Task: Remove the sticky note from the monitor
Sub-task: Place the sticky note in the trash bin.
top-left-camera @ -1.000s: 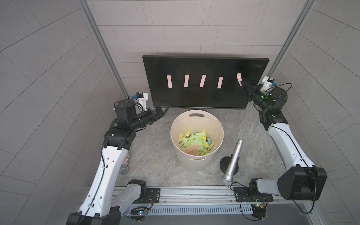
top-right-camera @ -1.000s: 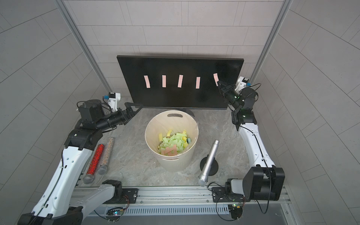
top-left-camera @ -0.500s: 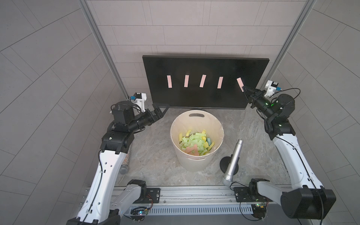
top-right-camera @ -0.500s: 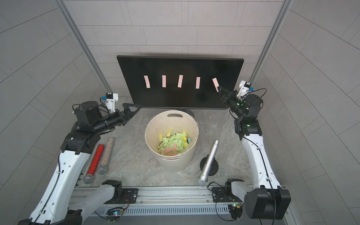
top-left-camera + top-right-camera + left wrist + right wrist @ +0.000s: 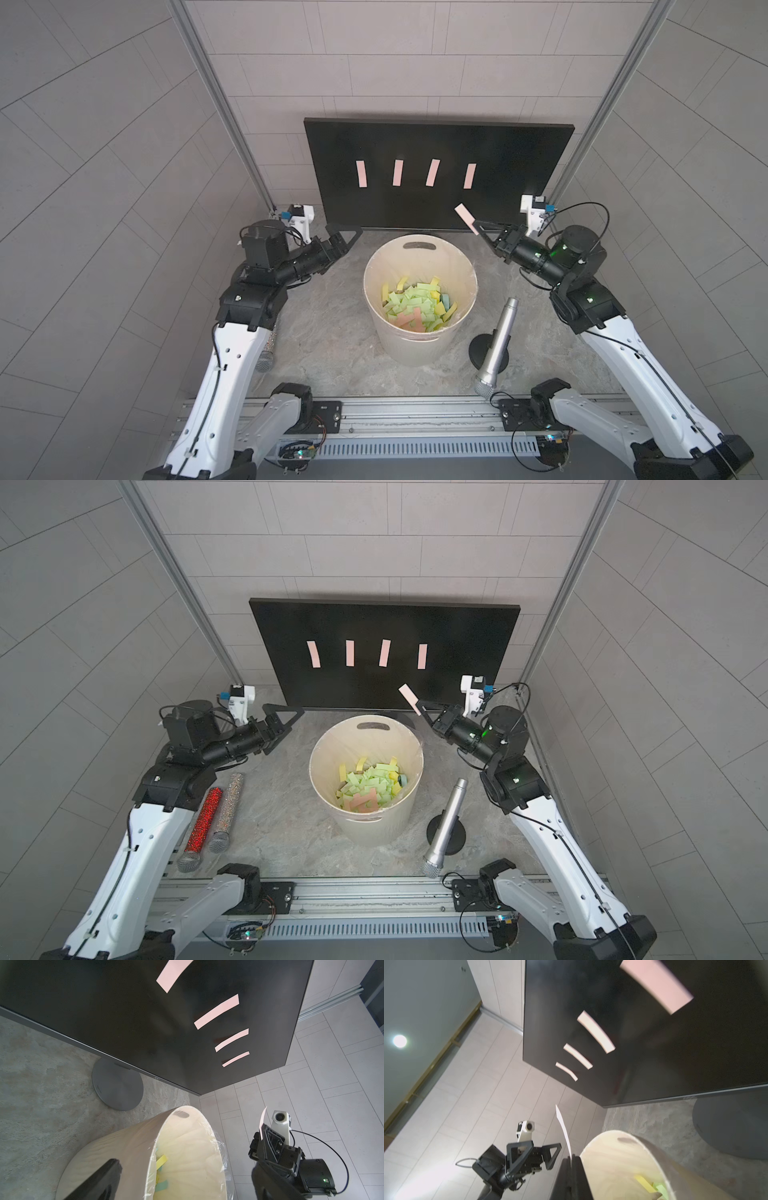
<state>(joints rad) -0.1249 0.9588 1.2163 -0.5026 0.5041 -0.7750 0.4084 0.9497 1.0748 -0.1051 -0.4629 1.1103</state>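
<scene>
I see the monitor [image 5: 519, 158] at the back of the tabletop [image 5: 328, 332], four notes [image 5: 397, 172] in a row on it. Before it stands the bucket [image 5: 409, 353], with loose notes [image 5: 415, 301] inside. One microphone [image 5: 500, 328] is right of the bucket, two more microphones [image 5: 227, 808] lie left.

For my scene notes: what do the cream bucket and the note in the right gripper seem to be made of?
Bucket: probably matte plastic, though faint grain could mean thin wood; a crinkly clear liner covers its rim. Note: thin matte pink paper, curving out of the shut right gripper.
</scene>
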